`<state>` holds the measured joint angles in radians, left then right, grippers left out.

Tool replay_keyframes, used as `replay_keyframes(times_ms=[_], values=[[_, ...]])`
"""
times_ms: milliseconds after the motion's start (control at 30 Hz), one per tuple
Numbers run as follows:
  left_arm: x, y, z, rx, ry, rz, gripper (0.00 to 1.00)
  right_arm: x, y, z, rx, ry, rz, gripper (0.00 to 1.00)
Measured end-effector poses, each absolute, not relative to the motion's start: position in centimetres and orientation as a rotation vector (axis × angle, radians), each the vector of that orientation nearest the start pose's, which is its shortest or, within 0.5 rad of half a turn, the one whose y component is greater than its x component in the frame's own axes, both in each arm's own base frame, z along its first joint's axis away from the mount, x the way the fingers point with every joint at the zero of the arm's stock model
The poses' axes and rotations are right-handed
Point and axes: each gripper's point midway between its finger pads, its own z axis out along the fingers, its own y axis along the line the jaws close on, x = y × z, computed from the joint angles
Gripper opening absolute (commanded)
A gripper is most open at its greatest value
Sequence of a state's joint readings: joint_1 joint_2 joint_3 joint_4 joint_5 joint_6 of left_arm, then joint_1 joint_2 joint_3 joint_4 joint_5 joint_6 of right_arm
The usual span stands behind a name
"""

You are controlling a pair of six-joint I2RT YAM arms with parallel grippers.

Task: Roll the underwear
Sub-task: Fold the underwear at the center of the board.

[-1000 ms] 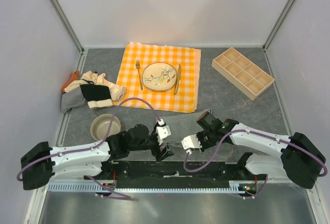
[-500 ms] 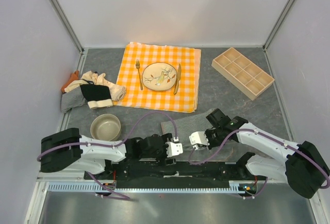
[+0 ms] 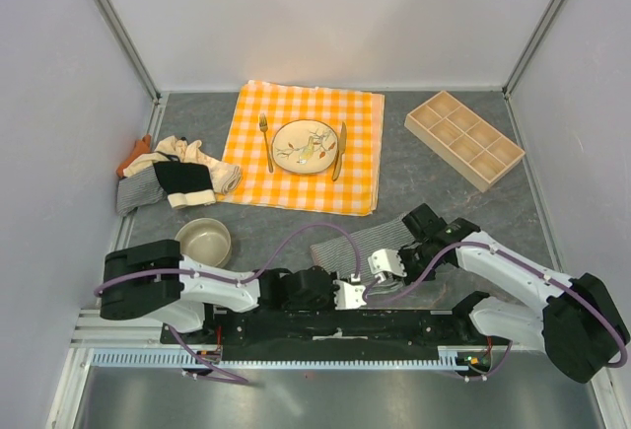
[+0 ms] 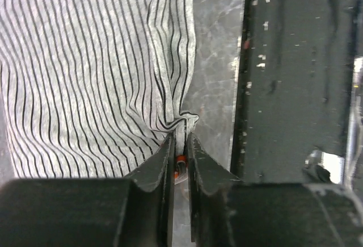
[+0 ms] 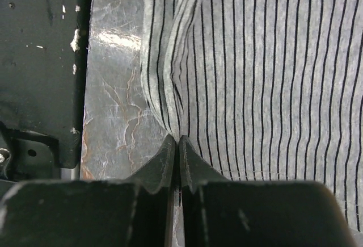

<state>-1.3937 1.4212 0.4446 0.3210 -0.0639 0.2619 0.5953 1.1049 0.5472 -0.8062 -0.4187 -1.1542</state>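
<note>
- striped underwear (image 3: 340, 249) lies flat at near centre of the table, between the checked tablecloth (image 3: 357, 168) and the arm bases; other garments piled far left (image 3: 173, 178)
- left gripper (image 4: 180, 140) clenched on a puckered bit of its near edge; right gripper (image 5: 175, 141) pinched tight on the same near edge, just right of the left one
- long axis runs left-right, slightly slanted; cloth spreads to the far side of both pincers, so the roll likely goes near to far; both arms about equally close
</note>
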Motion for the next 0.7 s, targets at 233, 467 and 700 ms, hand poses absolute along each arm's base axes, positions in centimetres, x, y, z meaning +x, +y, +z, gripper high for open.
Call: replay_keyframes(times_ms=[233,467,700], values=[[9.3,-32.7,2.2,1.608,1.602,-0.489,0.02,12.4,12.9,3.0,-2.169,1.751,0.535,0.07],[9.9,-31.7,3.5,1.521,1.658,-0.514,0.02,13.1,13.5,4.6,-2.136,1.785,0.605,0.07],[12.0,-30.6,5.6,1.343,1.748,-0.653,0.02,15.0,13.8,5.4,-2.078,1.868,0.660,0.08]])
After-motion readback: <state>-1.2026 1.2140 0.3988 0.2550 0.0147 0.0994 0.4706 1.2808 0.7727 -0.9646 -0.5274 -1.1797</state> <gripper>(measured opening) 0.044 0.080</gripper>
